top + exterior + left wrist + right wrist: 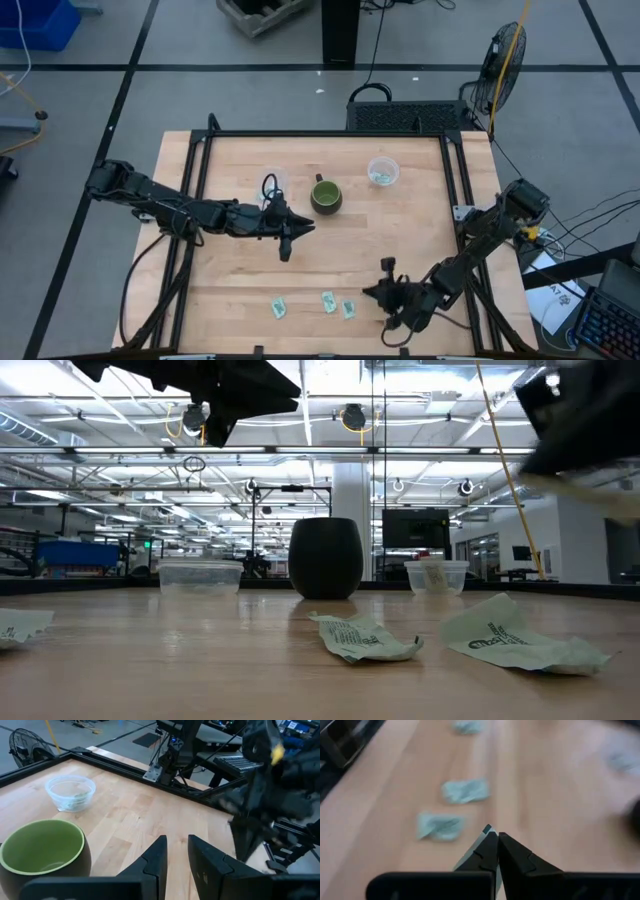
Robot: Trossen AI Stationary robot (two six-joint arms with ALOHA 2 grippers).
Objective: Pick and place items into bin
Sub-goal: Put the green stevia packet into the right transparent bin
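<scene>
The right gripper (383, 291) sits low near the front edge of the table (250, 260), its fingers pinched on a thin pale packet (486, 829), likely to carry it to the clear bin (383, 171) at the back. Three more packets (328, 301) lie just beside it. The left gripper (287, 240) waits mid-table beside the green mug (326, 196), fingers a little apart and empty.

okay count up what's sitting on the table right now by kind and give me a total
Pale green packets loose on the table: 3
Clear plastic containers: 2
Green mug: 1
Total: 6
</scene>
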